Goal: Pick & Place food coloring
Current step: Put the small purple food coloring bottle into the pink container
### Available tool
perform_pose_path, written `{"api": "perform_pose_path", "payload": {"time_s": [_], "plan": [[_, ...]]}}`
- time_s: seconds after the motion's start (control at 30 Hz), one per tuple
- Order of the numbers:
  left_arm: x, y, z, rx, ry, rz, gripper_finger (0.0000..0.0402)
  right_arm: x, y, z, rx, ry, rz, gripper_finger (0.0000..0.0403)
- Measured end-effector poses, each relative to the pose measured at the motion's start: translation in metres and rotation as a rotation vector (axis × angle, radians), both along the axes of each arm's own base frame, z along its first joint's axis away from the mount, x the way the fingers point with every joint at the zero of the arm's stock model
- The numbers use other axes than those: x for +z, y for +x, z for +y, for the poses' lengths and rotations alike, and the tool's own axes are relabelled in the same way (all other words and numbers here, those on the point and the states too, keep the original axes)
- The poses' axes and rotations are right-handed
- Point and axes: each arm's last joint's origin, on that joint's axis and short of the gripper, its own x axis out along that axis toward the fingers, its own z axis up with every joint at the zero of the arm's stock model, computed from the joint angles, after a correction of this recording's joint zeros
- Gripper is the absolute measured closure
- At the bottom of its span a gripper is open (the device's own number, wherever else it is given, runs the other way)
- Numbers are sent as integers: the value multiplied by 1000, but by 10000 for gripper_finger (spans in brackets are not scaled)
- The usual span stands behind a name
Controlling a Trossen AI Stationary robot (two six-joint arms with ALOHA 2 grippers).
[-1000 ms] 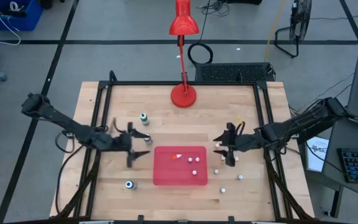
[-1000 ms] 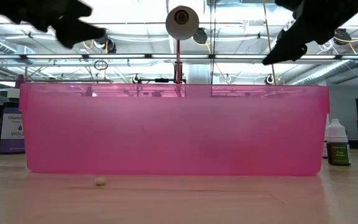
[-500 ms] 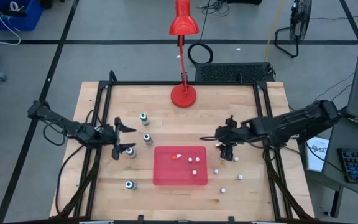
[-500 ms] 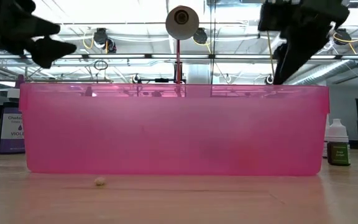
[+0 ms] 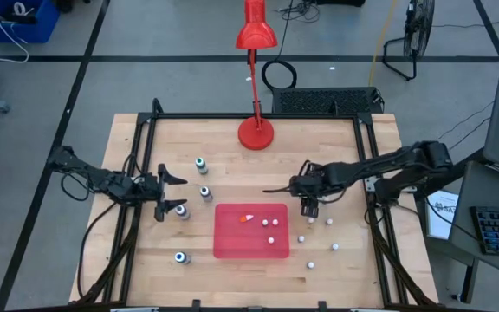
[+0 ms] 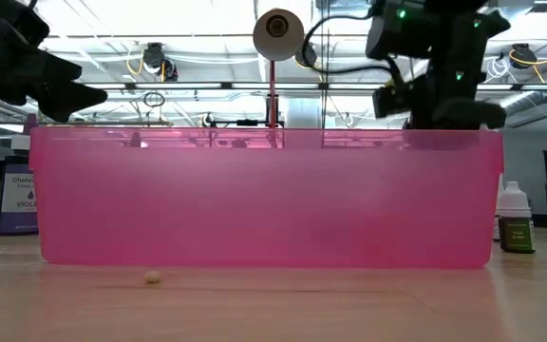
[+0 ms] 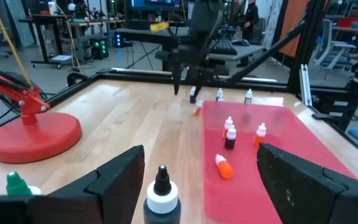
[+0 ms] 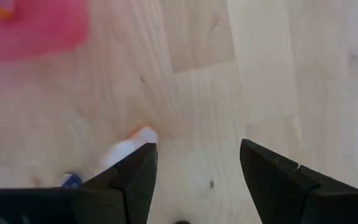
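Several tiny food coloring bottles stand on the table, and a few sit in the flat red tray [image 5: 251, 230]. My left gripper [image 5: 177, 192] is open, left of the tray and level, pointing at it. A dark-tipped bottle [image 7: 161, 196] stands upright just ahead of its fingers, a green-capped one [image 5: 201, 164] farther off, and another [image 5: 183, 211] by its near finger. My right gripper [image 5: 309, 208] is open and points down just right of the tray. A white bottle with an orange tip [image 8: 129, 146] lies on the wood beside one of its fingers. My right gripper comes from above with its fingers pointing down at the wood. One finger [image 8: 138, 171] stands right against the lying bottle's body [image 8: 120, 152] and hides part of it. Whether they touch, I cannot tell.
A red desk lamp's base [image 5: 255, 133] sits at the table's far middle. More bottles [image 5: 329, 222] dot the wood right of the tray and one [image 5: 180, 256] near its left front corner. The low view shows the tray's pink wall [image 6: 264, 199] hiding the right fingertips.
My right gripper has shifted toward the tray, tipped from slanting to pointing straight down, and sunk toward the table. My left gripper has drawn back toward the table's left edge, away from the tray's left side, and then kept still.
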Motion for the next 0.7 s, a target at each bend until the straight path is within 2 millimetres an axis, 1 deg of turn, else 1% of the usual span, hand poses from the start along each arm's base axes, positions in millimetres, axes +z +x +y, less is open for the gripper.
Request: {"api": "perform_pose_path", "payload": {"time_s": [0.13, 0.37, 0.57, 0.7], "plan": [[0, 0, 0, 1, 2, 5, 96, -10, 4, -1, 12, -2, 35, 188], [0, 0, 0, -5, 74, 11, 96, -7, 2, -1, 0, 0, 34, 188], [0, 0, 0, -4, 64, 10, 96, 2, -16, 0, -77, 57, 126, 188], [0, 0, 0, -4, 63, 9, 96, 12, -29, -1, -154, 63, 157, 188]]}}
